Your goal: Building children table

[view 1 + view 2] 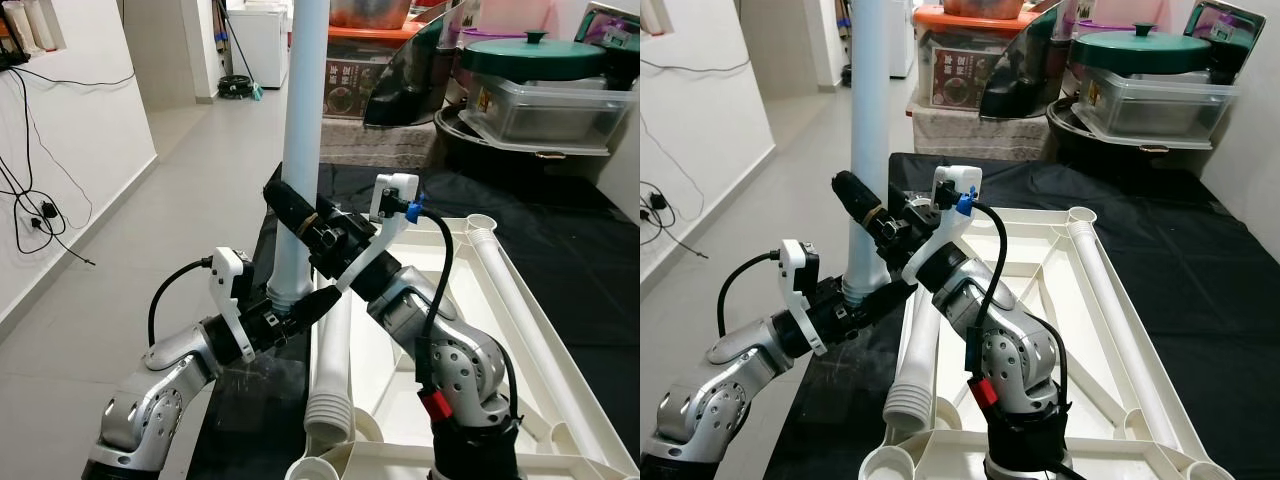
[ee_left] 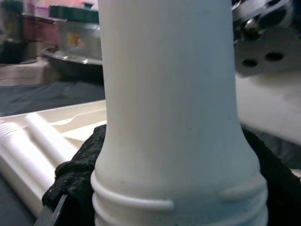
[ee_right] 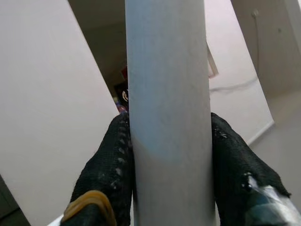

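A white table leg (image 1: pixel 303 120) stands upright over the left edge of the black-covered surface, and both grippers hold it. My left gripper (image 1: pixel 288 306) is shut on its lower threaded end (image 2: pixel 169 202), the black pads (image 2: pixel 75 179) pressing either side. My right gripper (image 1: pixel 297 216) is shut on the leg (image 3: pixel 167 117) higher up, its fingers (image 3: pixel 103 174) wrapped round the tube. The white table top (image 1: pixel 560 340) lies upside down to the right. A second leg (image 1: pixel 335 370) lies along its left side and a third leg (image 1: pixel 520 310) along its right.
A black cloth (image 1: pixel 580 250) covers the work surface. Behind it stand stacked clear containers under a green lid (image 1: pixel 535 55) and a dark basin. Left is tiled floor, a white wall with hanging cables (image 1: pixel 40 215), and a white appliance (image 1: pixel 260 40) down the corridor.
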You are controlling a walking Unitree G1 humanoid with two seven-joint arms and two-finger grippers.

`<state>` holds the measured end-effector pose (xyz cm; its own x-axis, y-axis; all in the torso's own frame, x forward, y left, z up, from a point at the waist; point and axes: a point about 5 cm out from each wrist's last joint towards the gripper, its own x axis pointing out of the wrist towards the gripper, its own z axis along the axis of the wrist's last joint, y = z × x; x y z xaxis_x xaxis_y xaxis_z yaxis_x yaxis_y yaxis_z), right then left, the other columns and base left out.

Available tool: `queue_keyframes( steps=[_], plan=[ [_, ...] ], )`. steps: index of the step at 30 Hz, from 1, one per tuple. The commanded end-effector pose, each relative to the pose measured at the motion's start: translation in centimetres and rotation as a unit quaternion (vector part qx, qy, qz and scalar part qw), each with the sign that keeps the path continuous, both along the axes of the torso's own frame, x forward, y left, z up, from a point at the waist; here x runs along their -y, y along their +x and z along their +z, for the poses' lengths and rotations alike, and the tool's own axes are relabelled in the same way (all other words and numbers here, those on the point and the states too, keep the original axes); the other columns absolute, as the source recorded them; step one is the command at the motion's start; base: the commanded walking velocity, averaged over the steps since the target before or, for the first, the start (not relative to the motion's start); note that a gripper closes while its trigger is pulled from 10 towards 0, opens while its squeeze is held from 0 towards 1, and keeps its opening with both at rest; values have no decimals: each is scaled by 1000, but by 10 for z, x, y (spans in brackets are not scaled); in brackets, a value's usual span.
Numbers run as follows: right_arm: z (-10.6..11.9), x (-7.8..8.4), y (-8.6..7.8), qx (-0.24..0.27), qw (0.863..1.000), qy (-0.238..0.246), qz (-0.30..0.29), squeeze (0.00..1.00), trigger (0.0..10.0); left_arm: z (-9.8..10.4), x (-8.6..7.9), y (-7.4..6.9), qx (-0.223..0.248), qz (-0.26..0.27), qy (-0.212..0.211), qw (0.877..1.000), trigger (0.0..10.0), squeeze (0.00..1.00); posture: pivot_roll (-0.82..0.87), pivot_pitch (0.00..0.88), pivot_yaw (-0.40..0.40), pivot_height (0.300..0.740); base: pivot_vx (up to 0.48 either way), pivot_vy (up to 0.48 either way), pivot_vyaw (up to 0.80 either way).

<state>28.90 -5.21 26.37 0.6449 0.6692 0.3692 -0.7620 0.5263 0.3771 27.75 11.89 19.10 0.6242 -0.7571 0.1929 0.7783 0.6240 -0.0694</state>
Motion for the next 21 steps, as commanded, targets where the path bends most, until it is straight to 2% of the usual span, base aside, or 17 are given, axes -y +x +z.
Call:
queue_keyframes(
  steps=[1,5,6,7,8,11,13,14,16,17,18,19,20,21],
  plan=[
    [1,4,4,-18,1000,9,-10,1000,10000,-8,0,-3,8,5,50,999,10000,0,41,0,-41,740,0,0,0],
    [4,7,7,-22,1000,-1,-11,1000,10000,-7,-2,-7,15,-9,64,998,10000,0,41,0,-43,740,0,0,0],
    [6,8,8,-24,1000,-9,-8,557,10000,-8,-3,-11,21,-21,79,996,10000,0,44,0,-44,740,0,0,0],
    [8,10,9,-25,1000,-12,-5,0,10000,-8,-5,-14,25,-30,92,995,10000,0,45,0,-45,740,0,0,0],
    [13,13,9,-30,1000,-7,5,0,10000,-9,-8,-16,30,-36,109,993,10000,0,46,0,-47,740,0,0,0],
    [16,15,9,-35,999,2,16,0,10000,-11,-11,-17,35,-37,124,991,10000,0,46,0,-48,740,0,0,0],
    [19,15,7,-54,997,12,53,0,10000,-12,-17,-17,42,-36,145,988,10000,0,48,0,-50,740,0,0,0],
    [14,13,6,-75,995,-2,71,0,10000,-13,-19,-18,45,-39,155,986,10000,0,49,0,-53,740,0,0,0],
    [14,13,6,-75,995,-2,71,0,10000,-13,-19,-18,45,-39,155,986,10000,0,49,0,-53,740,0,0,0],
    [8,12,5,-91,992,-26,82,0,10000,-14,-20,-19,47,-42,164,985,10000,0,51,0,-55,740,0,0,0],
    [1,12,6,-110,990,-40,83,0,4314,-15,-21,-20,47,-45,170,983,10000,0,53,0,-56,740,0,0,0],
    [1,12,6,-110,990,-40,83,0,4314,-15,-21,-20,47,-45,170,983,10000,0,53,0,-56,740,0,0,0],
    [-3,14,7,-125,988,-45,80,0,0,-15,-22,-20,47,-47,174,982,10000,0,52,0,-56,740,0,0,0],
    [-5,15,8,-135,987,-40,77,0,0,-16,-22,-21,47,-47,175,982,10000,0,51,0,-55,740,0,0,0]
  ],
)
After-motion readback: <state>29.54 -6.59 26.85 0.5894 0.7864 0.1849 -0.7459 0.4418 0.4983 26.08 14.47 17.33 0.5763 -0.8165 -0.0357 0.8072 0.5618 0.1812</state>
